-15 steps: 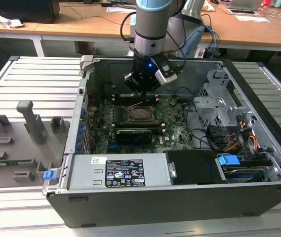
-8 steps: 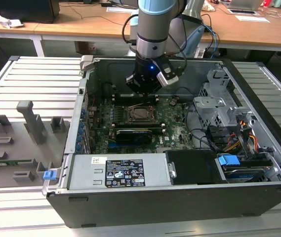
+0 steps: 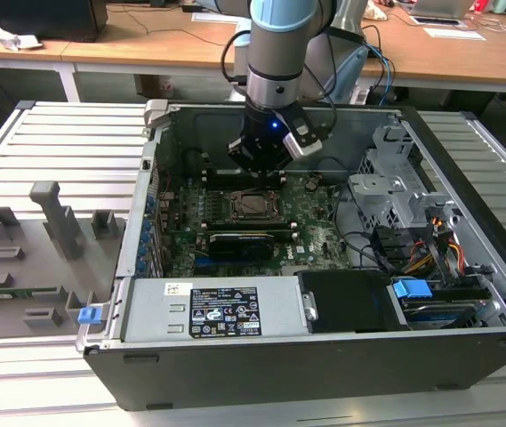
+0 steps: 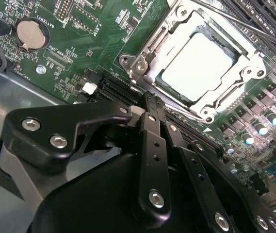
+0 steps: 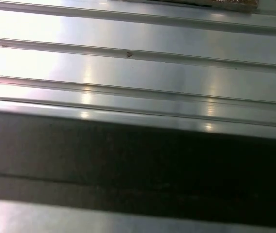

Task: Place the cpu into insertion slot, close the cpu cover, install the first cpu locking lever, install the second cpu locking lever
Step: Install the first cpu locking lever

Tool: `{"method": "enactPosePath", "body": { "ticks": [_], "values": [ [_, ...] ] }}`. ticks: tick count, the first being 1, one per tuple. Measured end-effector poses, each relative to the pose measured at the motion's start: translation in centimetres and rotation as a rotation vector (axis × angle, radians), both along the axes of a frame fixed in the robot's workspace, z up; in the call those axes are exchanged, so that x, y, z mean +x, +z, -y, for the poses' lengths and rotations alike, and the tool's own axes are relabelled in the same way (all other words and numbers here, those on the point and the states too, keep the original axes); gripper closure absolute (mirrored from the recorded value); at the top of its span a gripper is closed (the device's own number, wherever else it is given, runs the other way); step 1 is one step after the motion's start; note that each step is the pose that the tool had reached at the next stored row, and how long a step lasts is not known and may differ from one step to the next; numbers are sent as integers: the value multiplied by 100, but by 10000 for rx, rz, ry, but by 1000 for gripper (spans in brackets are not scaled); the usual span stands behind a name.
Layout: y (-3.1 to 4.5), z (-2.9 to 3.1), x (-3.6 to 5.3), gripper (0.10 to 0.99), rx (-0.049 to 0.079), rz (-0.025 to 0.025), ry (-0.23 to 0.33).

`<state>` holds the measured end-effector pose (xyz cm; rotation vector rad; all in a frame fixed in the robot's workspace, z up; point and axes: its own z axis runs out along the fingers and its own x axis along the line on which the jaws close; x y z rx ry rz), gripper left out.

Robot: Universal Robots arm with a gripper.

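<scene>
One open black computer case [image 3: 466,347] holds one green circuit board [image 3: 315,233]. In its square black insertion slot with a silvery rim [image 4: 142,68] lies one flat silver-grey cpu [image 4: 201,65], the thin silvery cpu cover frame [image 4: 247,48] down around it. The black end effector [image 3: 259,169] hangs just beside the slot; it is closed.

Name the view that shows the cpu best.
The second wrist view: the cpu lies close up in the insertion slot, its silver top plain. The exterior view shows it small, below the gripper. The first wrist view faces ribbed metal.
</scene>
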<state>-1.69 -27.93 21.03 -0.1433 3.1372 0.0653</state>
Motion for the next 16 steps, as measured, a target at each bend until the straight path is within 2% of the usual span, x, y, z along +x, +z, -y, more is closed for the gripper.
{"method": "enactPosePath", "body": {
  "ticks": [9, 16],
  "values": [
    [-60, 1, 4, 980, -203, -2, 10],
    [-91, 1, 4, 980, -258, -2, 11]
  ]
}}
